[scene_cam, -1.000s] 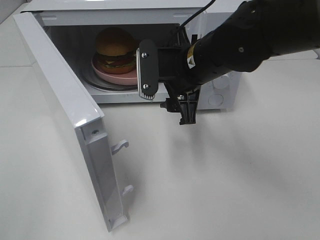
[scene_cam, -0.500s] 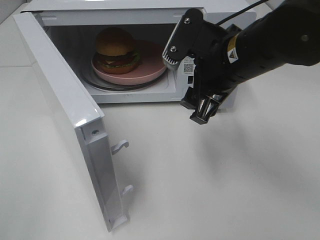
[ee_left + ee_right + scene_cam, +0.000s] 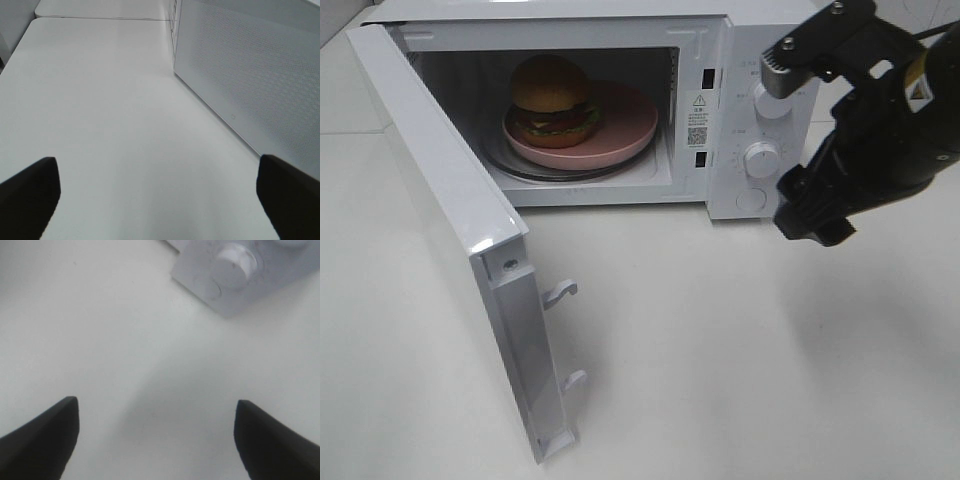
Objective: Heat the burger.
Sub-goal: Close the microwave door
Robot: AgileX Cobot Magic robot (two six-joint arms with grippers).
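Glossy-bunned burger [image 3: 553,95], smooth pink plate [image 3: 625,125]

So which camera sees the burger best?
The exterior high view: the burger sits in plain sight on the pink plate inside the open microwave. Neither wrist view shows it, only table and bits of microwave.

High camera overlooks the microwave [image 3: 720,150]; wrist cameras (low, close) catch its sides.
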